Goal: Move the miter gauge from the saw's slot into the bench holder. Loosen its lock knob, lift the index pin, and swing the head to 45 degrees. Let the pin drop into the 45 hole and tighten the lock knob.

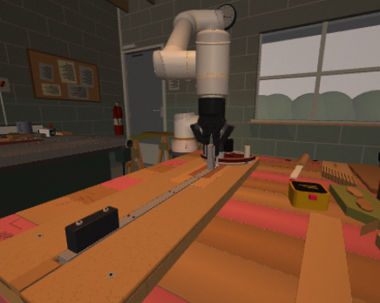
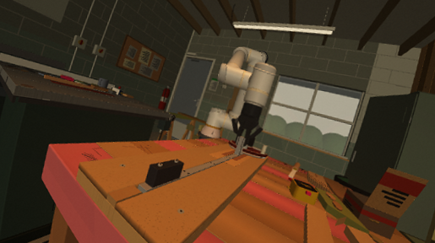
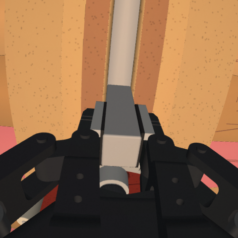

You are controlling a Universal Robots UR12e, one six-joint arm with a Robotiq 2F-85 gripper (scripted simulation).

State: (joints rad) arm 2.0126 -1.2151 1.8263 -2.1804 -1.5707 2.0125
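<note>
My gripper (image 1: 212, 150) points straight down at the far end of the bench holder board (image 1: 130, 217). The grey upright handle block (image 3: 121, 138) of the miter gauge is clamped in its closed fingers. The gauge's long grey bar (image 1: 144, 207) lies in the groove along the board. The dark red semicircular head (image 1: 233, 158) sits flat at the far end. A small pale pin (image 1: 247, 150) stands on the head's right side. A round grey knob (image 3: 114, 179) shows just behind the block in the wrist camera. A black block (image 1: 92, 228) sits over the bar near the near end.
A yellow box (image 1: 308, 194) sits on the red bench to the right, with a chisel (image 1: 299, 165) and a green tray (image 1: 355, 202) nearby. Loose planks (image 1: 322, 257) lie on the right. A table saw (image 2: 76, 93) stands to the left.
</note>
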